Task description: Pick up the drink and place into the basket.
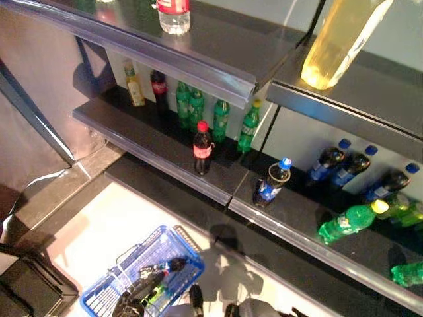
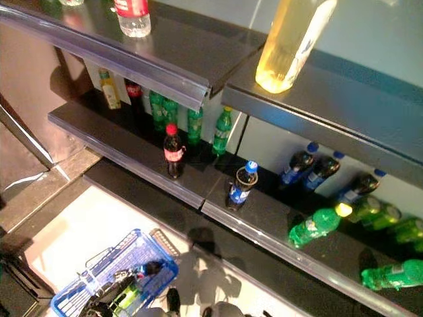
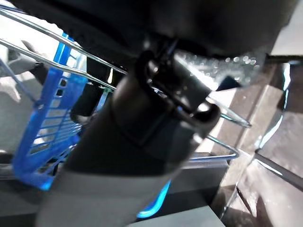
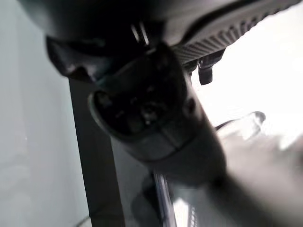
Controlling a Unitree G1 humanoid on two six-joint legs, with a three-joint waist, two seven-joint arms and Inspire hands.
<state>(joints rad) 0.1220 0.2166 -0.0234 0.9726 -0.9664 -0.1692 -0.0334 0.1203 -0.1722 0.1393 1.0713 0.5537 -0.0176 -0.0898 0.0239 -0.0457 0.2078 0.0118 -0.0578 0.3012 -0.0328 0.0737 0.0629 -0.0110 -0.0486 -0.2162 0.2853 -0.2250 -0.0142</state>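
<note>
A blue wire basket hangs low on the left over the pale floor, with a dark bottle and a green bottle lying inside. My left hand sits at its wire handle, curled round it as far as the left wrist view shows. On the middle shelf a red-capped cola bottle stands at the front edge. A blue-capped dark bottle stands to its right. My right hand shows only in its own wrist view, low by the shelf unit, with nothing seen in it.
Green soda bottles line the back of the middle shelf, and more dark and green bottles stand on its right half. The upper shelf juts out overhead with a clear bottle and a large yellow bottle.
</note>
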